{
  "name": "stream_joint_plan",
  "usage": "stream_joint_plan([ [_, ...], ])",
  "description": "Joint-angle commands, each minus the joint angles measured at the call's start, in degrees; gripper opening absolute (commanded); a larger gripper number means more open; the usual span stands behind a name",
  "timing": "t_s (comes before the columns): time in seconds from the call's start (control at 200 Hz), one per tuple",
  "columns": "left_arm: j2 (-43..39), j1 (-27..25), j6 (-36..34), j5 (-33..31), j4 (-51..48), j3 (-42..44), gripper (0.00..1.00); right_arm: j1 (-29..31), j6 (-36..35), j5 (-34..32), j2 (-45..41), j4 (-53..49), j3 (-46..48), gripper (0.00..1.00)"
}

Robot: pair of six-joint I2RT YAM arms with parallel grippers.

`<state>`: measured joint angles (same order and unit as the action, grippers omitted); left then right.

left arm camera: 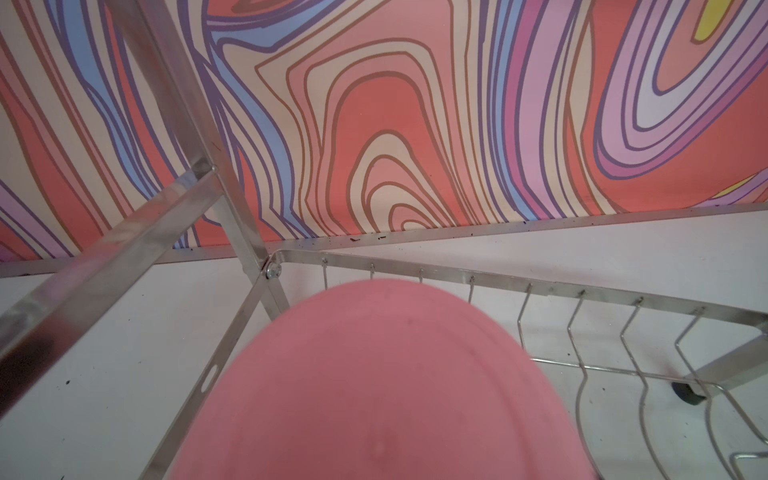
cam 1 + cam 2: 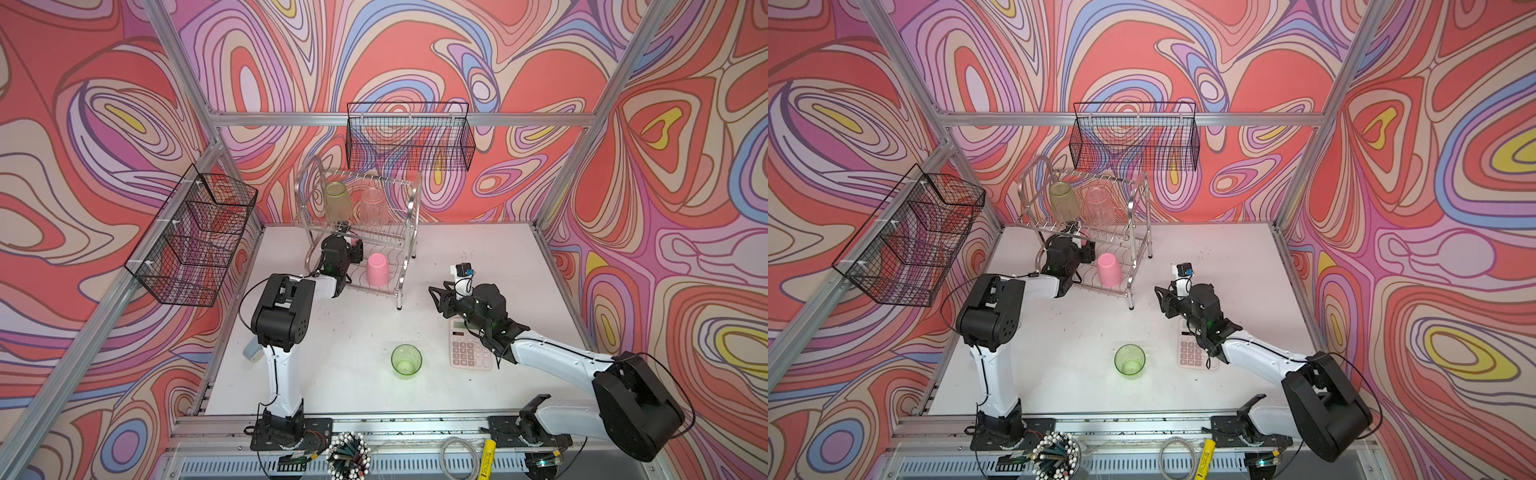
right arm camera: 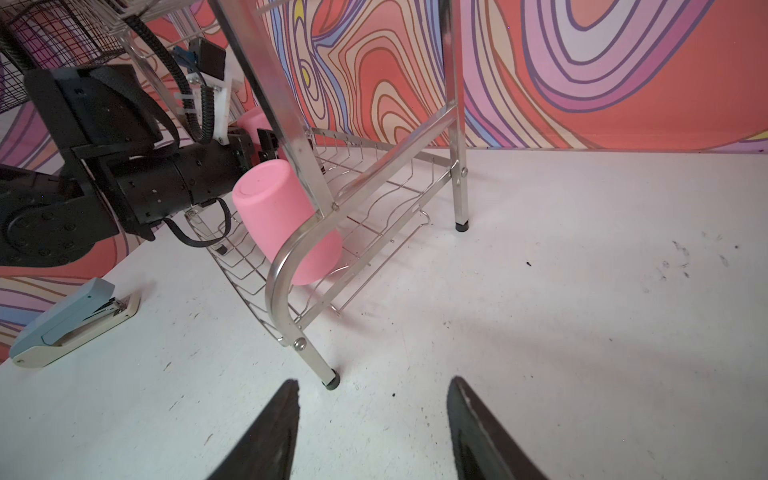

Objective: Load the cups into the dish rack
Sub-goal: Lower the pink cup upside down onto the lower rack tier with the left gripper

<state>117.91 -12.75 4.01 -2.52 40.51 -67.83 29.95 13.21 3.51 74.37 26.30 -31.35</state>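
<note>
Inside the dish rack, lower tier, eleven o'clock on the scuffed white worktop, the left gripper seemingly clasps a pink cup. At three o'clock the right gripper gapes empty; a green cup stands at six, swirl-patterned walls all round.
</note>
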Motion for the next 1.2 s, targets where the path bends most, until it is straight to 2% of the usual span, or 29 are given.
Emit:
stream_joint_plan([
  [0.0,1.4,1.3,-1.5,2.1,-1.5,-3.8,0.60,-0.7,0.5,0.7,0.8,1.2,0.1,0.59],
  [0.336,4.9,2.4,-3.0,4.2,-3.8,-7.5,0.63,-1.5,0.9,1.7,3.8,3.2,-0.5,0.59],
  [0.501,5.3,2.7,-3.0,4.2,-2.6,-7.1,0.69,-1.8,1.0,2.1,4.4,3.3,-0.7,0.59],
  [0.671,5.1,2.7,-3.2,4.8,-2.7,-7.0,0.85,-1.9,1.3,2.7,5.1,3.8,-0.8,0.59],
  [0.766,4.8,2.6,-3.5,4.8,-1.8,-6.1,0.90,-2.0,1.3,2.9,5.0,3.8,-0.7,0.60],
  [1.197,2.9,2.7,-4.4,4.1,3.0,-1.4,0.98,-1.9,1.6,4.1,4.9,4.1,-0.8,0.63],
])
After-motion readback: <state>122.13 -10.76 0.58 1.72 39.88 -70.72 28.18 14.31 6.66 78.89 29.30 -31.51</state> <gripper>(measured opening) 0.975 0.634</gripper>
